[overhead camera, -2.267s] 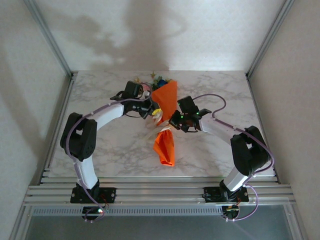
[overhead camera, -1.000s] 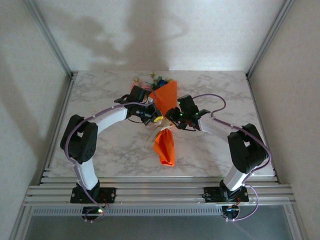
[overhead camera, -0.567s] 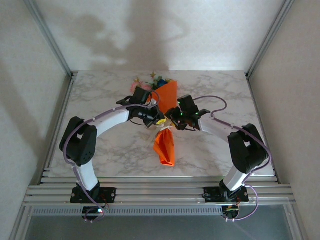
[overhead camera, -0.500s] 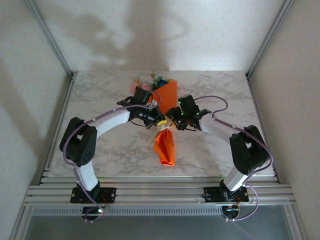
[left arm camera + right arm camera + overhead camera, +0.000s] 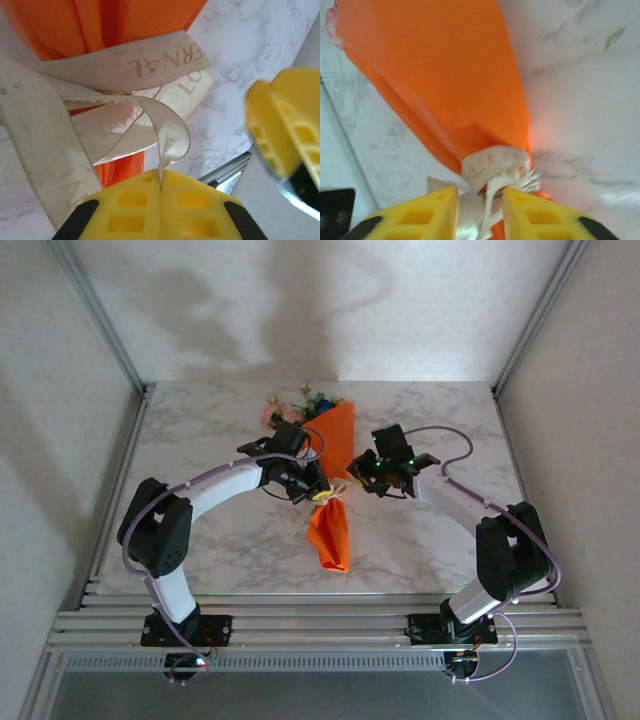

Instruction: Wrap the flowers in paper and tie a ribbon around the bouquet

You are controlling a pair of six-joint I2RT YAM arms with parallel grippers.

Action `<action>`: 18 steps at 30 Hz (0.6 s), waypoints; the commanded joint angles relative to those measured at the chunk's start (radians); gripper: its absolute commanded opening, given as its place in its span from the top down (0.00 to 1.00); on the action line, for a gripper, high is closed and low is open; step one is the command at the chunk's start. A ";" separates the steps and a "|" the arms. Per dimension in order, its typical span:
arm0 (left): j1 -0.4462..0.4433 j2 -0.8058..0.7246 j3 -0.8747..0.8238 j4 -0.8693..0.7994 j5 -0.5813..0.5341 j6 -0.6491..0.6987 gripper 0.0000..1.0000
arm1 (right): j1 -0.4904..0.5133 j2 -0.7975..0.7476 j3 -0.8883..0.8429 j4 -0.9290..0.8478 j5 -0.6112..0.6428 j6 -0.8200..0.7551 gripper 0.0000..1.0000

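The bouquet lies mid-table in the top view, an orange paper cone (image 5: 336,432) with pink and blue flowers (image 5: 292,408) at its far end and a flared tail (image 5: 328,536) toward me. Cream ribbon (image 5: 150,60) is wound round the narrow waist of the paper (image 5: 110,20). My left gripper (image 5: 161,181) is shut on a loop of that ribbon, left of the waist (image 5: 321,493). On the other side of the waist, my right gripper (image 5: 356,478) is open, with loose ribbon (image 5: 492,162) strands lying between its fingers (image 5: 480,199). The stems are hidden inside the paper.
The marble table (image 5: 200,450) has bare surface to the left and right of the bouquet. Aluminium rails (image 5: 320,625) run along the near edge, and slanted frame posts (image 5: 100,315) stand at the back corners. A yellow finger (image 5: 285,125) of the right gripper sits close beside the left one.
The left gripper has crept right to the waist, still shut on the ribbon. The right arm has swung a little to the right and its jaws have widened.
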 commanded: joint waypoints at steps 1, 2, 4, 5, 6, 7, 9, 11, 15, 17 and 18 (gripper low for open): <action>-0.017 -0.013 -0.018 -0.033 -0.054 0.023 1.00 | -0.045 0.040 0.055 -0.087 -0.006 -0.154 0.78; -0.017 -0.011 -0.018 -0.038 -0.064 0.026 1.00 | -0.062 0.051 0.054 -0.091 -0.029 -0.152 0.80; -0.019 -0.011 -0.022 -0.041 -0.072 0.029 1.00 | -0.082 0.054 0.038 -0.052 -0.071 -0.134 0.81; -0.019 -0.010 -0.026 -0.041 -0.075 0.029 1.00 | -0.081 0.054 0.040 -0.034 -0.079 -0.125 0.80; -0.020 -0.010 -0.030 -0.041 -0.075 0.029 1.00 | -0.082 0.057 0.046 -0.024 -0.085 -0.114 0.80; -0.021 -0.008 -0.033 -0.039 -0.075 0.028 1.00 | -0.080 0.065 0.050 -0.008 -0.097 -0.093 0.80; -0.021 -0.006 -0.038 -0.038 -0.080 0.026 1.00 | -0.073 0.087 0.053 0.020 -0.120 -0.049 0.78; -0.021 -0.002 -0.037 -0.038 -0.081 0.026 1.00 | -0.064 0.102 0.051 0.053 -0.133 -0.016 0.76; -0.024 0.002 -0.032 -0.038 -0.082 0.025 1.00 | -0.060 0.135 0.062 0.042 -0.124 0.000 0.74; -0.024 0.004 -0.030 -0.038 -0.082 0.026 1.00 | -0.060 0.153 0.059 0.052 -0.134 0.002 0.72; -0.024 0.004 -0.029 -0.038 -0.082 0.025 1.00 | -0.059 0.161 0.060 0.052 -0.138 0.004 0.71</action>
